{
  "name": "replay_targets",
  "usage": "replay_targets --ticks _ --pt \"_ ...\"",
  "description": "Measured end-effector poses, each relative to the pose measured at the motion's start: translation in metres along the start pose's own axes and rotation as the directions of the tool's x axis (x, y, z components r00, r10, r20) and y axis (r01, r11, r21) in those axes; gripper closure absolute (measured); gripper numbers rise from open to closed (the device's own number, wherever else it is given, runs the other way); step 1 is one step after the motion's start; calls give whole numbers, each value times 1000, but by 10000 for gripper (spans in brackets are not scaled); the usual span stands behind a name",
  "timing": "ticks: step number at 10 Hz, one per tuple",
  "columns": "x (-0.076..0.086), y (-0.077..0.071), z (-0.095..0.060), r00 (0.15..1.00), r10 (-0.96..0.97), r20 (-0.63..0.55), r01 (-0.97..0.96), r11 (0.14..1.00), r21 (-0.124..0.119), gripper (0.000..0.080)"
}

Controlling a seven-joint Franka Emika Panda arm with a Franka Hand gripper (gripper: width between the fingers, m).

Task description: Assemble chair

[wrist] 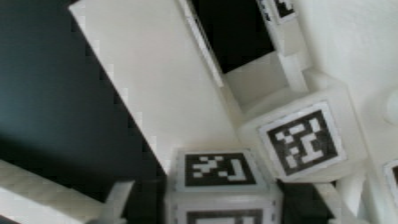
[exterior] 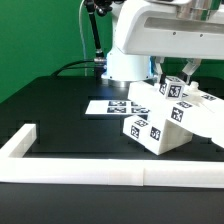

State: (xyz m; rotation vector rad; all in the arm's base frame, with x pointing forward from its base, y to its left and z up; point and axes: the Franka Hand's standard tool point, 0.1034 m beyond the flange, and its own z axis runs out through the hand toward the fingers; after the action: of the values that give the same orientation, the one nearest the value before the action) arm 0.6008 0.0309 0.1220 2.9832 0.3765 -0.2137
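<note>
At the exterior view's right, on the black bench [exterior: 60,115], the partly built chair [exterior: 165,120] sits tilted: a chunky white cluster of panels and cube-ended blocks bearing square tags, just beside the marker board [exterior: 108,105] and behind the low white rail [exterior: 90,172]. Pincer [exterior: 176,76]: narrow, its two fingers closed on an upper part of the chair. Handling, as judged: rigid moulded plastic, light for its bulk, smooth and so apt to slip or swivel in a two-point grip. The joints between parts may be loose, so a hold on a flat-sided bar or panel edge near the middle looks safer than one on a corner cube. Wrist view: a long white panel [wrist: 151,100] runs slantwise, with tagged blocks [wrist: 302,140] at its end. Not resolved: which part the fingers actually clamp, whether the lowest corner rests on the bench or hangs just clear, and the chair's far side, cut off at the frame's edge
</note>
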Motion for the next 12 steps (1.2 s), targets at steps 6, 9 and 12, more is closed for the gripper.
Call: replay_targets --ticks 6,9,12 --pt "0 -4 0 1000 21 0 -21 1000 9 189" --pt "1 -7 0 988 -155 -1 155 988 5 151" --pt "-5 -11 -3 963 -269 -1 269 963 7 150"
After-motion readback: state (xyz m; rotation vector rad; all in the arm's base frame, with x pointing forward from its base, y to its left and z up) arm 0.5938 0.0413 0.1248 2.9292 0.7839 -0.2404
